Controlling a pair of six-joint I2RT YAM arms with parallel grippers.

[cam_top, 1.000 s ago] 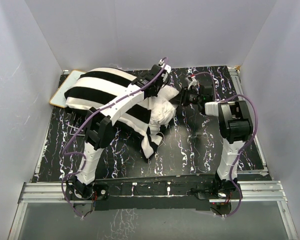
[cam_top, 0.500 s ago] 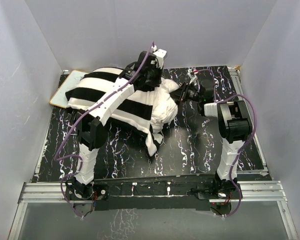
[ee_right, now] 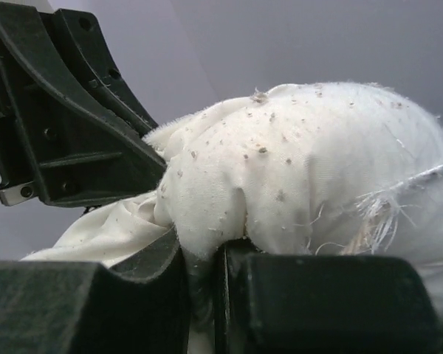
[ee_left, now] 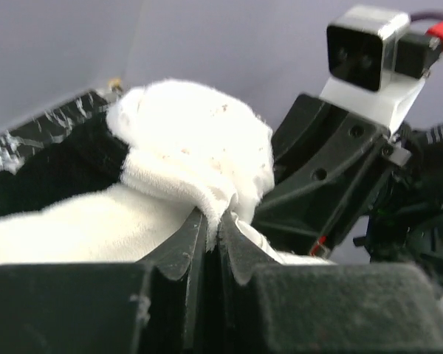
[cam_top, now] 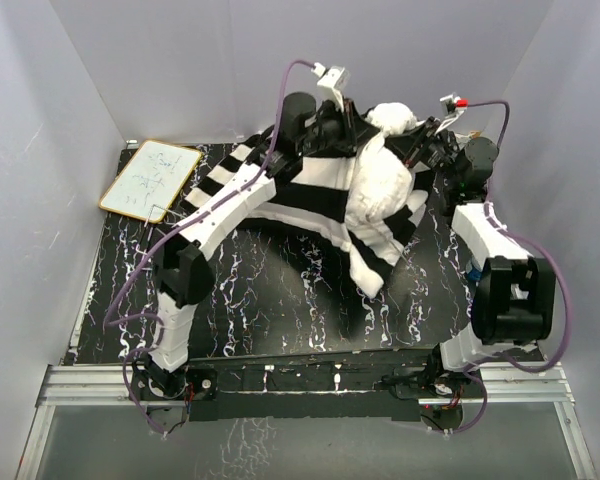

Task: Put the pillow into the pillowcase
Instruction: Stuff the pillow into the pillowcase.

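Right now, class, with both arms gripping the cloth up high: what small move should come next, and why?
Probably open the left gripper to let go of the pillowcase edge and push the right gripper's pinched pillow corner toward that opening. Both sets of jaws are clamped, and much of the white pillow hangs outside the stripes.

You see the plump white pillow (cam_top: 380, 190) held up at the far side, its top bulging out of the black-and-white striped pillowcase (cam_top: 315, 190) wrapped around it.
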